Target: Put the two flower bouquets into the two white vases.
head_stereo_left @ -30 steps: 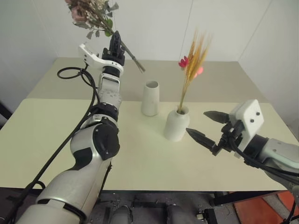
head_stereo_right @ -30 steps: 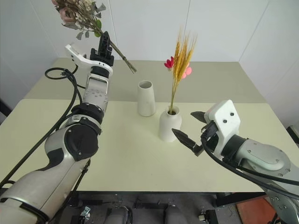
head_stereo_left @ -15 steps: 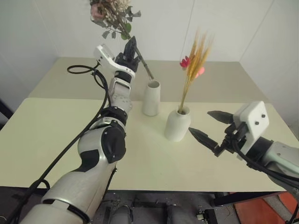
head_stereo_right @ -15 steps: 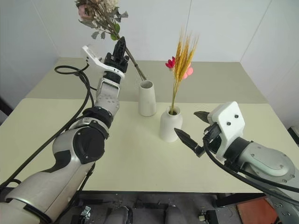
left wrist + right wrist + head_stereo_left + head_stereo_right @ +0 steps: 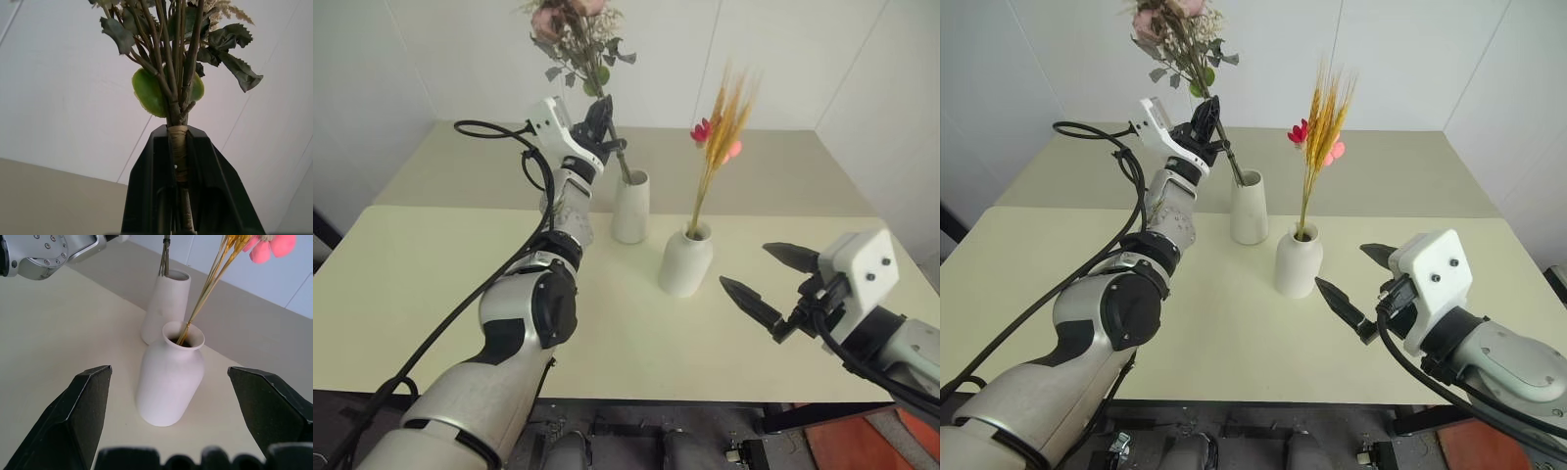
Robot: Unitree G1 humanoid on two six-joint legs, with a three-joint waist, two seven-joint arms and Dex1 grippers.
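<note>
Rose bunch at the slim vase's mouth, wheat stalks in the round one.

Nearest, the right gripper hangs empty, fingers spread wide, beside the bottle-shaped vase holding the wheat bouquet. Farther back, the left gripper is clamped on the rose bouquet, whose stem ends dip into the slim vase.

the rose bouquet is cut off at the top edge, so its upper blooms cannot be seen. its stem tips are hidden inside the slim vase. the wheat stalks vanish into the round vase. the left claw covers the wrapped stem.
</note>
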